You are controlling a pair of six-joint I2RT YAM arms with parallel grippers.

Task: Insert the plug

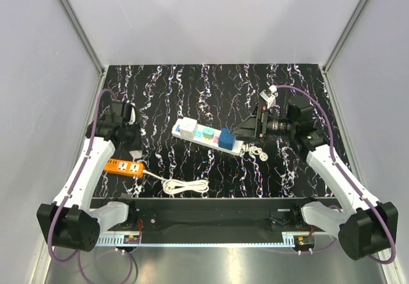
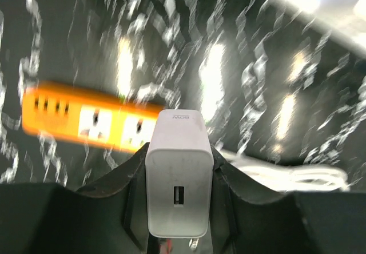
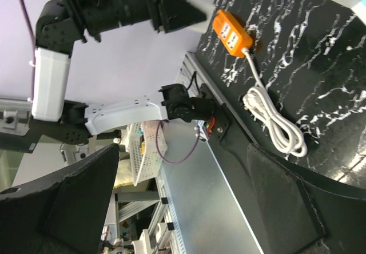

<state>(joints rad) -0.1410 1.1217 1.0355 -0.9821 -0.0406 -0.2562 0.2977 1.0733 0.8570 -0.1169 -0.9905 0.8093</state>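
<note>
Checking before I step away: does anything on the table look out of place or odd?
The left gripper is shut on a white charger over the orange power strip, while the blue plug already sits on the white power strip, which lies slanted.

Glossy marbled table [image 1: 192, 86], blue plastic plug [image 1: 228, 136], matt white charger [image 2: 179, 174]

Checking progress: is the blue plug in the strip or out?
Apparently in: the blue plug stands on the white strip; seating depth cannot tell.
</note>
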